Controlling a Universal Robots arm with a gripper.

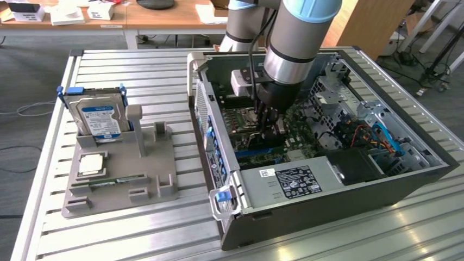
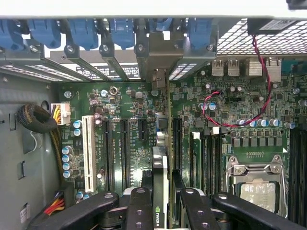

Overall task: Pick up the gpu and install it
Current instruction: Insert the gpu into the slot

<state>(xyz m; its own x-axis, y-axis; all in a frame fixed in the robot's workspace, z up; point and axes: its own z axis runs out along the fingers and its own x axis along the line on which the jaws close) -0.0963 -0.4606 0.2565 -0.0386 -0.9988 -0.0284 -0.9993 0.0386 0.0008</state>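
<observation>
Jaws of the gripper [image 2: 161,195] are clamped on the gpu [image 2: 160,165], held edge-on between them over the motherboard [image 2: 240,96]; seating is judged in hand, and square alignment with its slot is required.

The claw [image 2: 163,195] grips the gpu [image 2: 160,165] edge-on over the motherboard [image 2: 240,96].

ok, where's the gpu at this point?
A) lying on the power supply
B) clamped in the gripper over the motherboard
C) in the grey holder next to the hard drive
B: the gpu stands edge-on in the gripper, over the motherboard inside the case.
</observation>
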